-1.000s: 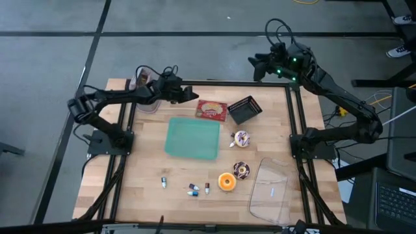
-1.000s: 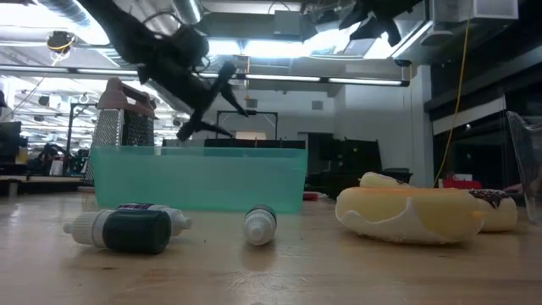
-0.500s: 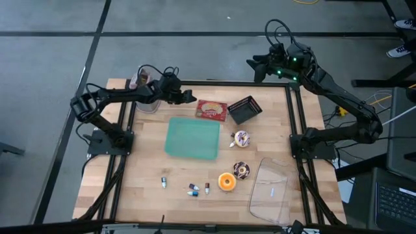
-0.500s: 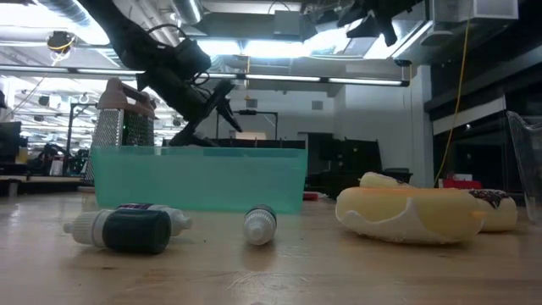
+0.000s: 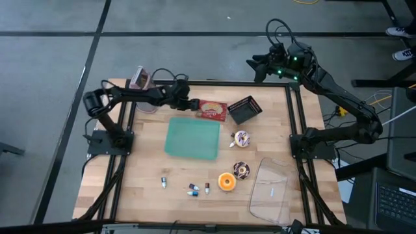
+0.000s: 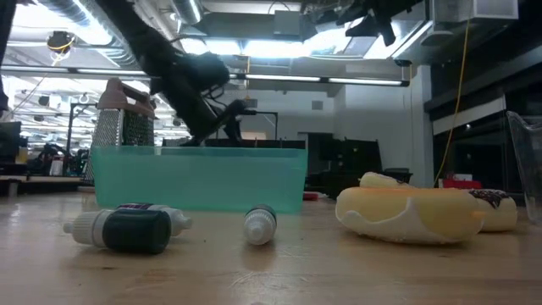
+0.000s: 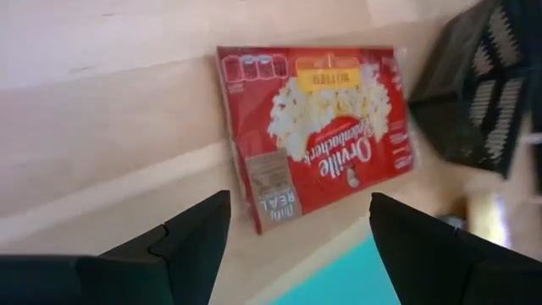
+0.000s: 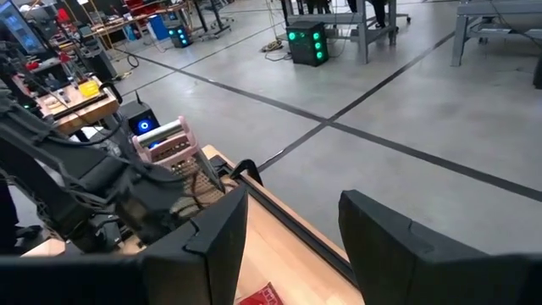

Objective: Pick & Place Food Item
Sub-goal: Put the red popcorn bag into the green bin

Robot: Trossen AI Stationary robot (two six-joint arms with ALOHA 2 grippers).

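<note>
A red popcorn packet [image 5: 212,110] lies flat on the wooden table at the far middle, beside a black basket [image 5: 245,109]. In the left wrist view the packet [image 7: 318,140] fills the space ahead of the fingers. My left gripper [image 5: 193,104] hovers open just left of the packet's left edge, slanting down, and touches nothing. A teal tray [image 5: 192,138] sits nearer, at the table's middle. My right gripper [image 5: 253,67] waits open, high above the far right corner.
Three iced donuts [image 5: 241,138] [image 5: 241,170] and a clear plastic container [image 5: 270,190] lie at the near right. Small bottles [image 5: 194,189] lie near the front edge. A grater [image 5: 140,79] stands at the far left corner.
My left gripper has sunk toward the table and tipped further down, ending close to the popcorn packet's left edge. Its arm has swung in along the far edge. The packet has stayed where it was.
</note>
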